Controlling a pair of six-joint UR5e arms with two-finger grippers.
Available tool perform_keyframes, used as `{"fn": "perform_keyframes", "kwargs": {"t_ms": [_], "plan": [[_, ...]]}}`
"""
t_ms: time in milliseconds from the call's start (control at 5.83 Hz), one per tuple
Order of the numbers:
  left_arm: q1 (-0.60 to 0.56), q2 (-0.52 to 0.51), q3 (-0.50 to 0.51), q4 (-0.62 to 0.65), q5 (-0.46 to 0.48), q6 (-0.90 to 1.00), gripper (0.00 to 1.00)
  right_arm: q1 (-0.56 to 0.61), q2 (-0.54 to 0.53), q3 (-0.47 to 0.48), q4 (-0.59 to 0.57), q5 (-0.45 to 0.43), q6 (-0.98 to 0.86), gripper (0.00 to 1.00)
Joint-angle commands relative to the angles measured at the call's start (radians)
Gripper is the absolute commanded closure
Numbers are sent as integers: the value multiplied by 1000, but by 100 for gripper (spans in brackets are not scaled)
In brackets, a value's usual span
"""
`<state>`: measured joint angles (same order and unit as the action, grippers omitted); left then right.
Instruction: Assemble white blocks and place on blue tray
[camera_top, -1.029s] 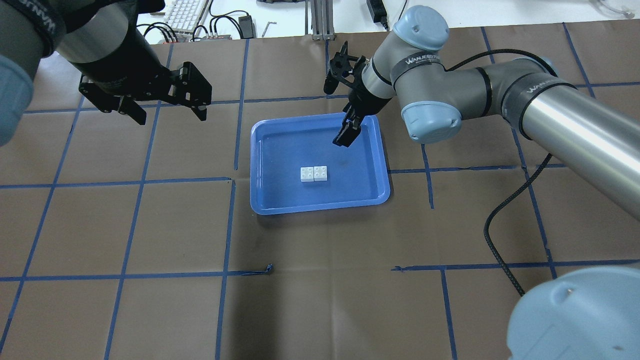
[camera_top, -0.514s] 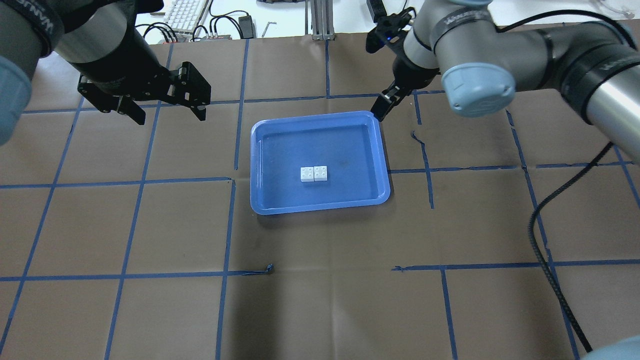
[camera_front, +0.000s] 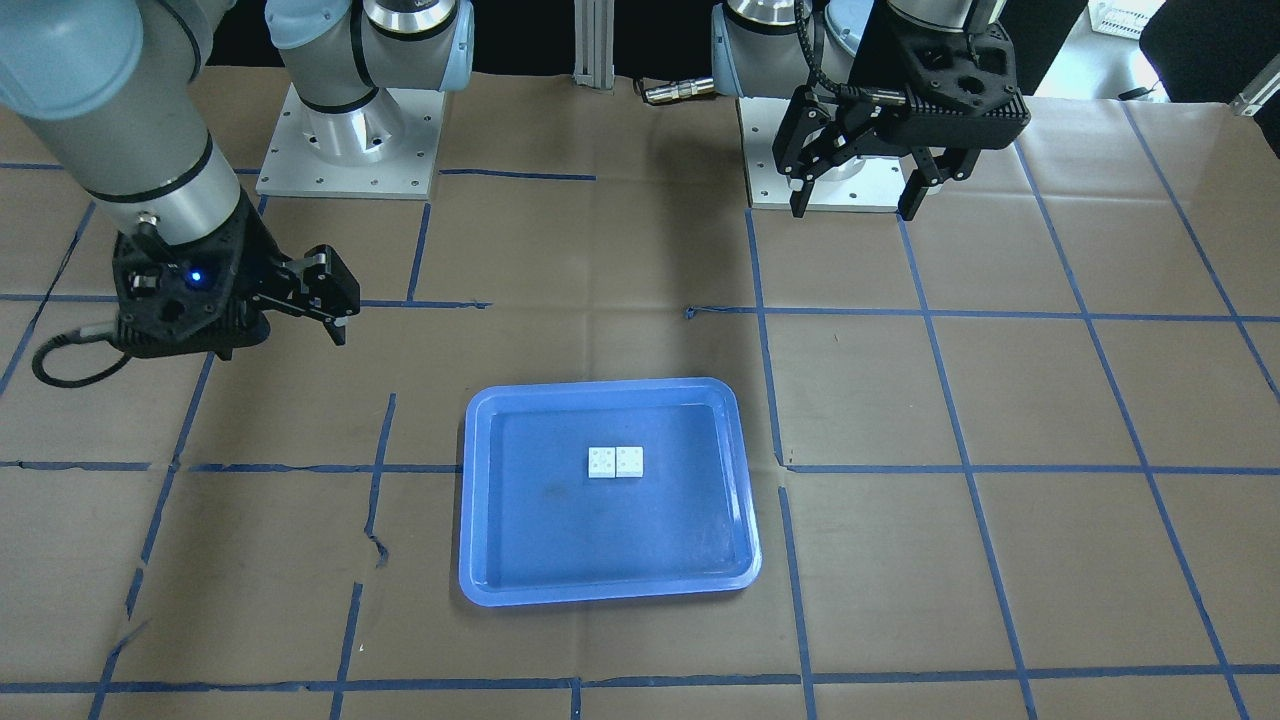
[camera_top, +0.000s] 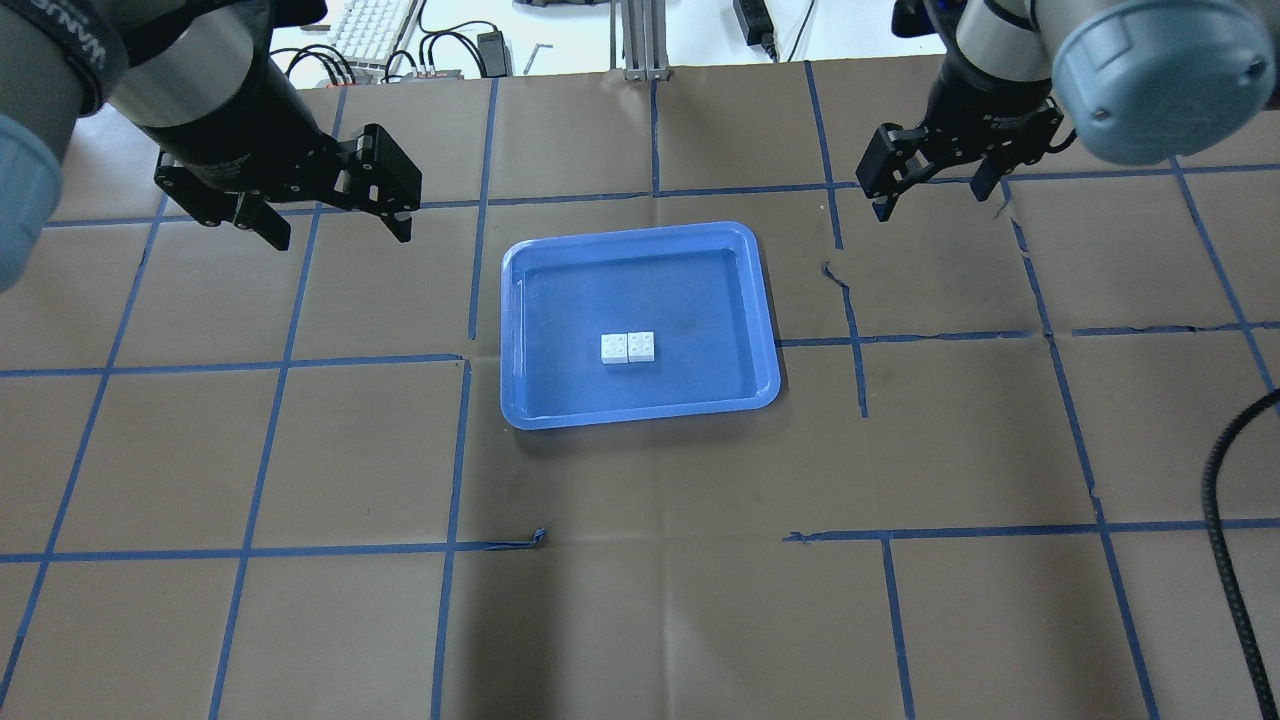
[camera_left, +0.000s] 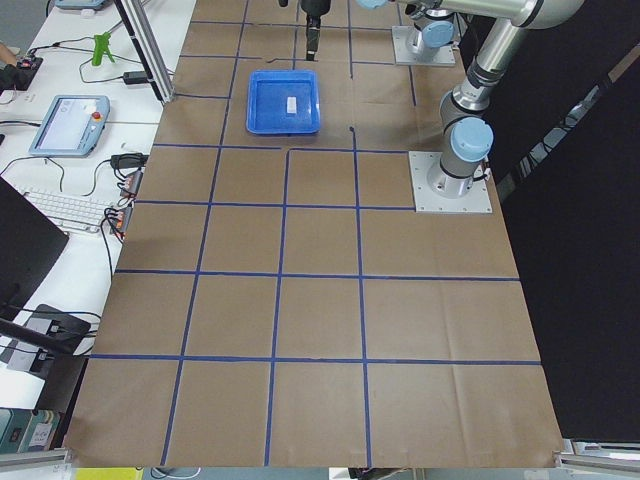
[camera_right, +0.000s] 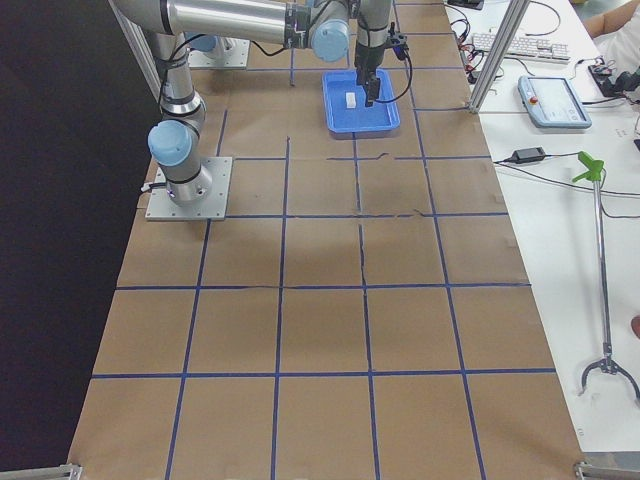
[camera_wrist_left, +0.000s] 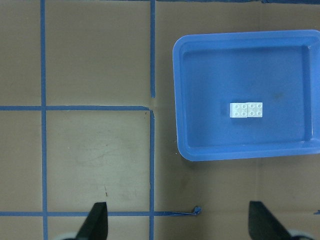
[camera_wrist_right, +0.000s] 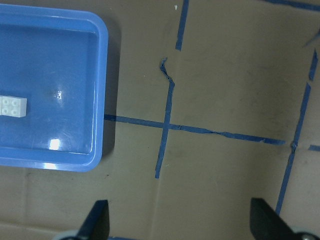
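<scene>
The two white blocks (camera_top: 628, 347) sit joined side by side, studs up, in the middle of the blue tray (camera_top: 640, 232). They also show in the front view (camera_front: 615, 462) on the tray (camera_front: 600, 388), in the left wrist view (camera_wrist_left: 246, 110) and at the left edge of the right wrist view (camera_wrist_right: 12, 106). My left gripper (camera_top: 338, 230) is open and empty, held above the table left of the tray's far corner. My right gripper (camera_top: 935, 200) is open and empty, held above the table right of the tray's far corner. Neither touches the tray.
Brown paper with a blue tape grid covers the table; some tape is torn near the tray (camera_top: 835, 275). A keyboard and cables (camera_top: 375, 30) lie beyond the far edge. A black cable (camera_top: 1225, 500) hangs at the right. The arm base plates (camera_front: 345, 150) stand at the robot's side.
My right gripper has moved from above the tray's far right part out to the right, off the tray. The left arm, tray and blocks have not moved.
</scene>
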<state>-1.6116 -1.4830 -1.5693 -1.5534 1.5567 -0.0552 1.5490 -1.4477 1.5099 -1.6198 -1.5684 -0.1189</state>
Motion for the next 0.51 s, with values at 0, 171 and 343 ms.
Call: {"fn": "perform_keyframes", "kwargs": {"t_ms": [0,171,343], "plan": [[1,1,0,-2,0,0,1,54,-8,-162,243,-7,213,0],[-1,0,0,-1,0,0,1,55,6,-152,242,-2,209,0],[1,0,0,1,0,0,1,51,7,-149,245,-4,209,0]]}}
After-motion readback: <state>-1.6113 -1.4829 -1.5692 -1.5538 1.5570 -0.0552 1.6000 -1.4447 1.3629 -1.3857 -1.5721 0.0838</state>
